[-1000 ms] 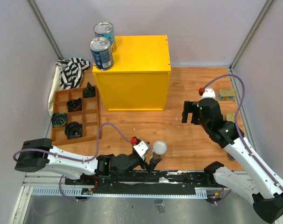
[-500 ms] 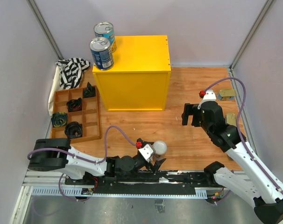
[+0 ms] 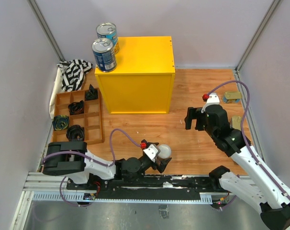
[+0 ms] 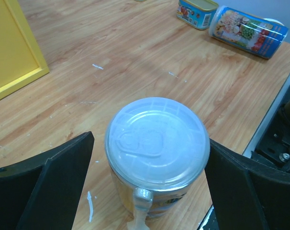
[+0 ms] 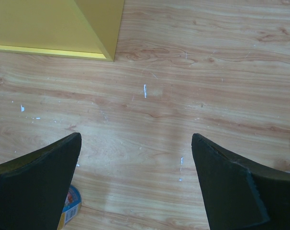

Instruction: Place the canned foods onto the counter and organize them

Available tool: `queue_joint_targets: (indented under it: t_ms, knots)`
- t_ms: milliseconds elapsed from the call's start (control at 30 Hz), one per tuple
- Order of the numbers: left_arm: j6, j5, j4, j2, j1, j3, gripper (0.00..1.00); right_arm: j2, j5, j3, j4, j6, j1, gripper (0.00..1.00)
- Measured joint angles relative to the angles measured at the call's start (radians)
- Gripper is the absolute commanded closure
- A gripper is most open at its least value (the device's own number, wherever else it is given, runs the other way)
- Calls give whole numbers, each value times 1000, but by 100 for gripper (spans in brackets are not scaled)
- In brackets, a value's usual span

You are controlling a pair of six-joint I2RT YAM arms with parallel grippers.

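Near the front edge of the worktop, we saw a slim can standing upright, white lid up, between the fingers of the left pincer. That pincer was spread wide and released: a strip of wood showed between the can and one finger, while the other finger sat right at the lid's rim, and we could not tell whether it touched. The right pincer was likewise released, hanging over bare wood off the cabinet's front right corner, with nothing between its fingers. On the yellow cabinet, at the back of the worktop, two blue cans stood upright along the left edge of its top, one at the near corner and the other behind it. By the right edge of the worktop a second slim can lay on its side with a tin just beside it, both well apart from the cabinet. Left of the cabinet sat a wooden tray holding black objects, and a striped cloth lay behind the tray.
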Motion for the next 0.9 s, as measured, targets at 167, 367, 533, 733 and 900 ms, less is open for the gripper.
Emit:
queue_joint_targets:
  t_ms: [167,367,533,733,900]
  knots:
    - [-19,8,24,45,23,2,7,8,0,0,12,-11,0,2]
    - [-51,18,46,67,47,2,19,8,0,-2,13,-14,0,2]
    - [-56,21,55,66,68,2,30,7,0,-2,13,-14,0,2]
    - [-39,25,34,51,76,2,77,-3,2,-2,9,-14,0,2]
    - [-40,26,-49,-8,77,2,84,-26,11,-19,3,-9,0,2]
